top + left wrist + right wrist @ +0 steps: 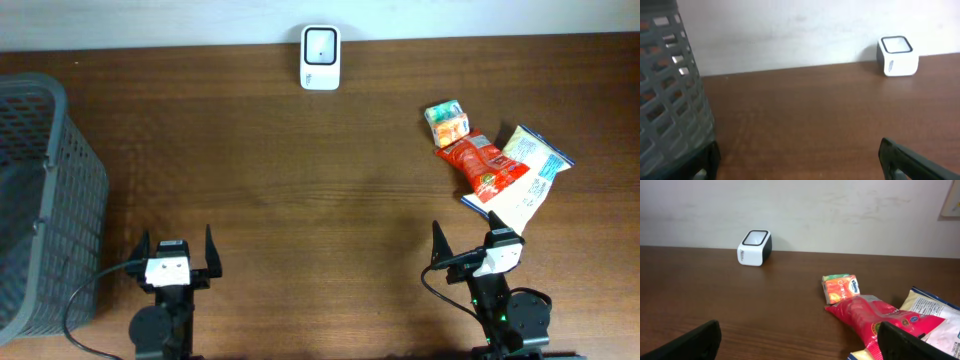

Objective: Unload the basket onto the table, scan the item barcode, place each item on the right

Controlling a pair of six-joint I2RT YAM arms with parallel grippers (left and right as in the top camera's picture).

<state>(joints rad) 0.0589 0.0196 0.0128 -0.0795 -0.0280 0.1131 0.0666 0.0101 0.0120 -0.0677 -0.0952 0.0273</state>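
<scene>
1. The left hand [176, 243] and the right hand [472, 240] sit at the near edge of the tabletop [300, 180], each with fingers spread wide and gripping nothing.
2. The white barcode scanner [320, 57] stands at the far edge, well apart from both hands.
3. Three snack packs cluster on the right: a small orange pack [447, 122] and a red pouch [482, 163] lying over a white-and-blue bag [530, 175], whose near end reaches the right hand.
4. A grey mesh basket [45, 200] stands at the left edge.
</scene>
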